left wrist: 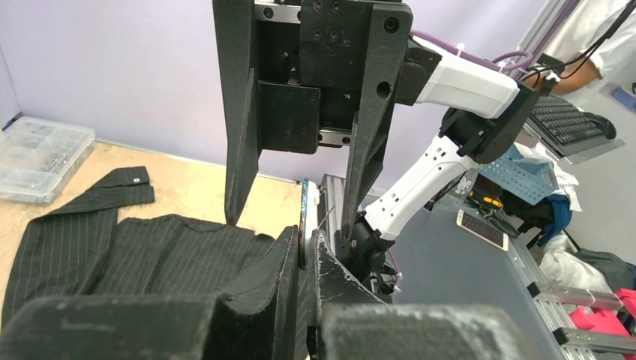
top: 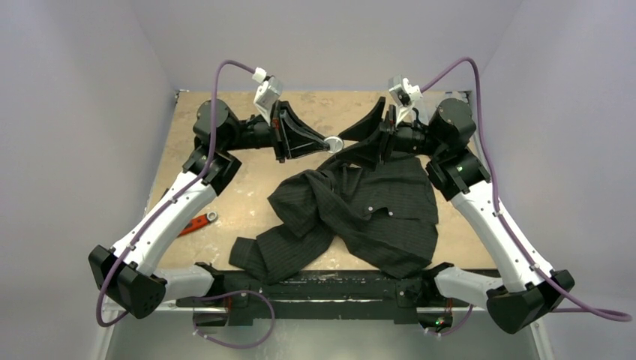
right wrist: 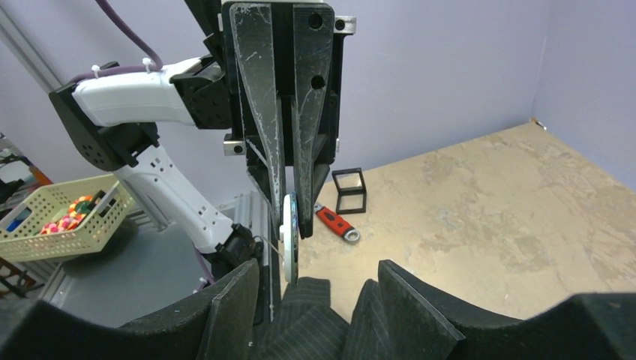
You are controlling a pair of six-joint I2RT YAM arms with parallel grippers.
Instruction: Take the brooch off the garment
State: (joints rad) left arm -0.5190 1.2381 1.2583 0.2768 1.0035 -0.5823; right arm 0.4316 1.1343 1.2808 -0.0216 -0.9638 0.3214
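Left gripper (right wrist: 289, 221) fingers are pressed together on the brooch (right wrist: 287, 251), which is held edge-on and raised above the table (top: 255, 187), high over the garment (top: 360, 206). The right gripper (right wrist: 319, 277) is spread, with no cloth between its fingers. The grasp on the brooch is judged done. The pin is free of the cloth, so only the setting down is taken as left to do. One brooch, one garment, two arms and two grippers are counted. One red-handled tool (top: 196, 223) and one small black frame (right wrist: 349, 191) are also seen.
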